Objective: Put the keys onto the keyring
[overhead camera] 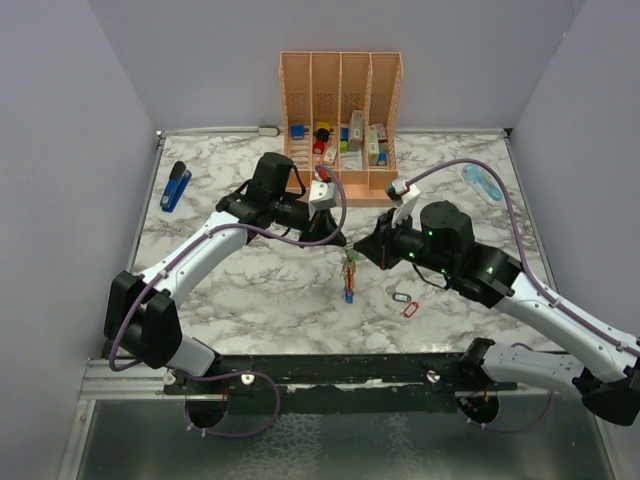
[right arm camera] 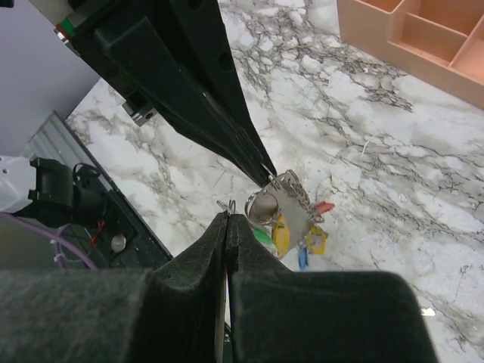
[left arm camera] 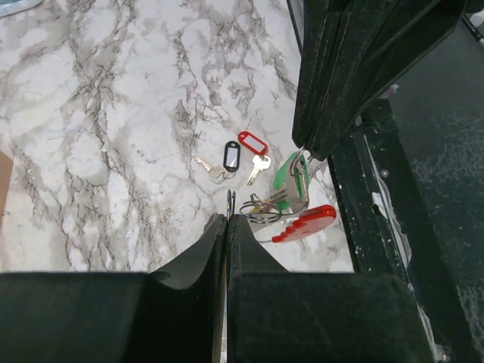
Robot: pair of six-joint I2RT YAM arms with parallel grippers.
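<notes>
- Jaws of the left gripper (left arm camera: pixel 229 218) are pressed together, nipping the edge of a thin split ring (left arm camera: pixel 230 200) at their very tips.
- Jaws of the right gripper (right arm camera: pixel 228 218) are also together, with a small bit of wire poking out between the tips. The left wrist view shows those tips meeting the wire loop at the top of the keyring (left arm camera: pixel 301 189).
- Keyring hangs between the two sets of tips, its grey metal side just off the right jaws and its red part lower down.
- Keys (right arm camera: pixel 281 236) dangle in one bunch just beneath both pairs of jaws.
- Left wrist and top views both show two loose keys lying on the marble table (left arm camera: pixel 113 151) a little beyond the left jaws: a black-tagged key (left arm camera: pixel 231 156) and a red-tagged key (left arm camera: pixel 253 142), close side by side.
- Right wrist view shows the yellow and blue heads in the bunch, and a peach organiser (right arm camera: pixel 408 38) well beyond the right jaws.
- Top view shows both grippers tip to tip, with the bunch hanging straight below them.
</notes>
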